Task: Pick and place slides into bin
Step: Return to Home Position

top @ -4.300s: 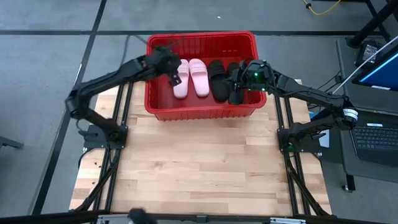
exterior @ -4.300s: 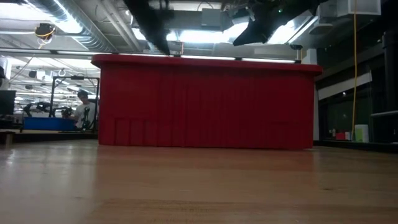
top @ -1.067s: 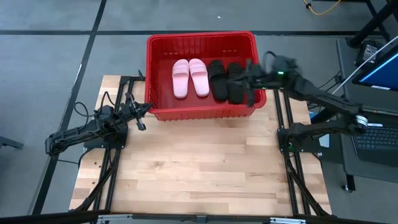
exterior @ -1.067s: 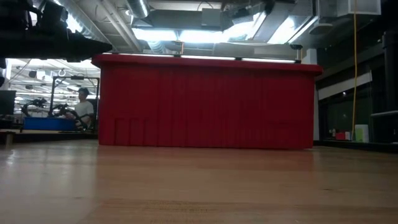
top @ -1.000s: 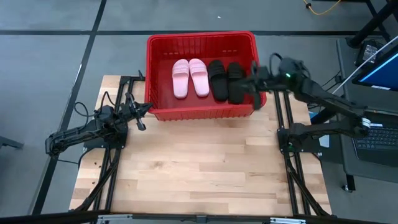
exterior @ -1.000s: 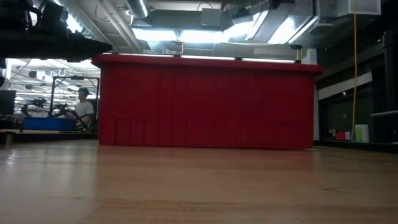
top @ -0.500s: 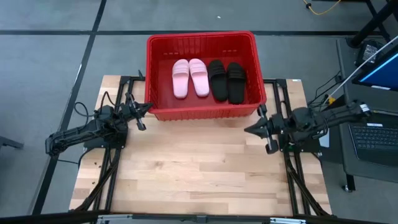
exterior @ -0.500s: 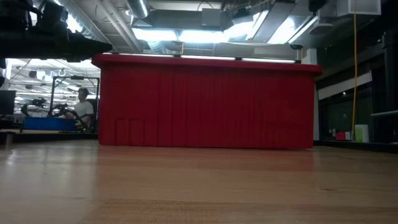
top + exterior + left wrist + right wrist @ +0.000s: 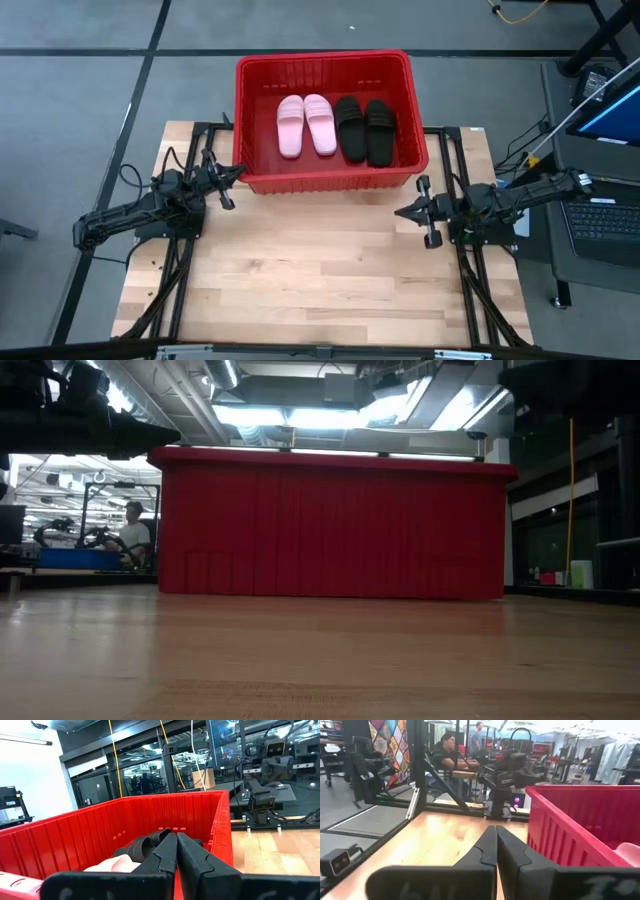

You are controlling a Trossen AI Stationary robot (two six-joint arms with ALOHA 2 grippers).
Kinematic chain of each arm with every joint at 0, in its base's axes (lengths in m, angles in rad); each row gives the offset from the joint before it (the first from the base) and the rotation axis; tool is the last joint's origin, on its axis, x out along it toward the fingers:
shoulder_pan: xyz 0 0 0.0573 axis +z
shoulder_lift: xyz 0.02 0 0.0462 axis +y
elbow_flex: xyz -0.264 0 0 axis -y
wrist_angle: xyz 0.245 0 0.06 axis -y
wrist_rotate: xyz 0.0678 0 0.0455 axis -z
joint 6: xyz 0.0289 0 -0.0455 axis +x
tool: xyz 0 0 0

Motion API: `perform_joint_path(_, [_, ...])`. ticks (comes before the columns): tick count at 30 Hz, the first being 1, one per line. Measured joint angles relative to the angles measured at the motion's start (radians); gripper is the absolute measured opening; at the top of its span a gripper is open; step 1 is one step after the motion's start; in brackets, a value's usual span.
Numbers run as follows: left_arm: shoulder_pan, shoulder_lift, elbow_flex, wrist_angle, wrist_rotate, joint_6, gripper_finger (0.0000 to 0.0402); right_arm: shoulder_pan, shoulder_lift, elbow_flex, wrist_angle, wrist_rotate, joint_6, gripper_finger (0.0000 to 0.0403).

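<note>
The left fingers (image 9: 166, 854) and the right fingers (image 9: 489, 847) were each pressed shut on nothing, and both were outside the bin (image 9: 325, 183). It stood just ahead of them on the counter (image 9: 320, 290), with all four slides (image 9: 335, 128) lying side by side inside. The likeliest slip, I judged, was the left pair, close beside the bin's corner, clipping its rim and shoving it while settling.

Nothing legible anywhere: the red bin (image 9: 325, 182) shows plain ribbed walls, and the monitor (image 9: 612, 112) off to the side (blue-lit) is too small to read.
</note>
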Motion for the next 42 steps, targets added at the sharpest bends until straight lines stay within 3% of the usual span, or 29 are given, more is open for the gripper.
perform_joint_path(7, [0.000, 0.000, 0.000, 0.000, 0.000, 0.000, 0.0004, -0.025, -0.186, -0.134, 0.037, -0.040, -0.019, 0.0006])
perform_joint_path(12, [0.000, 0.000, 0.000, 0.000, 0.000, 0.000, 0.0008, -0.025, -0.251, -0.179, 0.019, -0.093, -0.033, 0.0006])
perform_joint_path(30, [0.000, 0.000, 0.000, -0.001, 0.000, 0.000, 0.0004, -0.007, -0.264, -0.225, -0.047, -0.097, -0.046, 0.0006])
perform_joint_path(36, [0.000, 0.000, 0.000, -0.001, 0.000, 0.000, 0.0007, -0.007, -0.263, -0.225, -0.090, -0.096, 0.079, 0.0006])
perform_joint_path(42, [0.000, 0.000, 0.000, -0.001, 0.000, 0.000, 0.0005, -0.007, -0.264, -0.225, -0.090, -0.096, 0.085, 0.0006])
